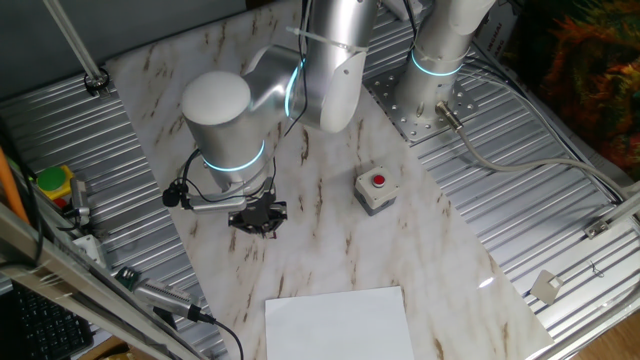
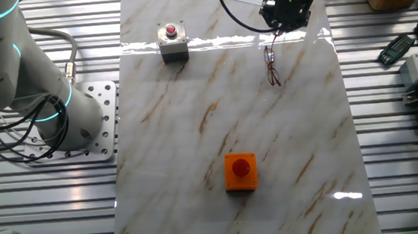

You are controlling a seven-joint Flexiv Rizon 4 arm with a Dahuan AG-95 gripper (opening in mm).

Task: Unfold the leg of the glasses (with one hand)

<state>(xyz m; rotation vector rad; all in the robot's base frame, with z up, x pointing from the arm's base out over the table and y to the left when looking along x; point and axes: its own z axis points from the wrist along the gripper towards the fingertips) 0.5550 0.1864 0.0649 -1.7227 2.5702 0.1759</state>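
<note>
The glasses (image 2: 272, 67) were just beneath the pincer (image 2: 284, 23); whether its fingers were apart I could not tell. A careless nudge might disturb the light frame

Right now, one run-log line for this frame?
phase: at glasses | gripper: above glasses, jaws state unclear | glasses: just below gripper, leg toward gripper | grey button box: apart, untouched
</note>
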